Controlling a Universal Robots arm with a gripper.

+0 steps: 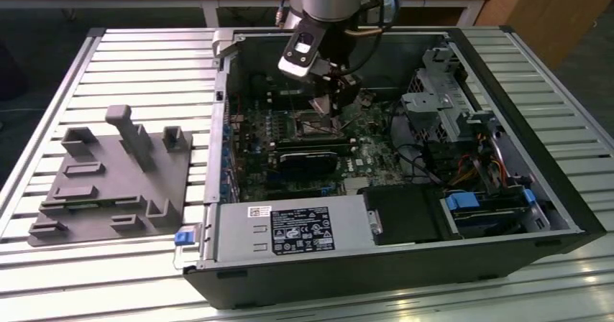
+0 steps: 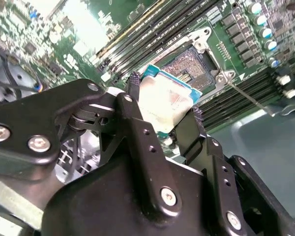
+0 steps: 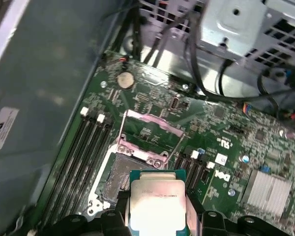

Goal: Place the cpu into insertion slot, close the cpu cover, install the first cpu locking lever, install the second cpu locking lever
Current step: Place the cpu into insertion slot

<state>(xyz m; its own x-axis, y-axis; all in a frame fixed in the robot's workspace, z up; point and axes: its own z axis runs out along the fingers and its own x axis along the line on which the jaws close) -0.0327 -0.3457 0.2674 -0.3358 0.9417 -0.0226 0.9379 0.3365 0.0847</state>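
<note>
1. I have the gripper (image 2: 163, 101) clamped on the chip (image 3: 156, 206), fingers (image 2: 137, 118) on two opposite edges.
2. The chip hangs over the socket (image 3: 122, 179), not seated. I judge it light, stiff, slick on top and delicate underneath, so an edge grip suits it.
3. Beyond the socket, the cover (image 3: 146, 135) stands flipped open.

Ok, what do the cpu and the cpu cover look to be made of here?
The cpu, clamped in the gripper: a pale matte metal top, judging by its soft silver-grey sheen, on a blue-green board edge, probably laminate. The cpu cover: thin bare metal, likely steel, since its frame glints and picks up a pinkish reflection.
</note>
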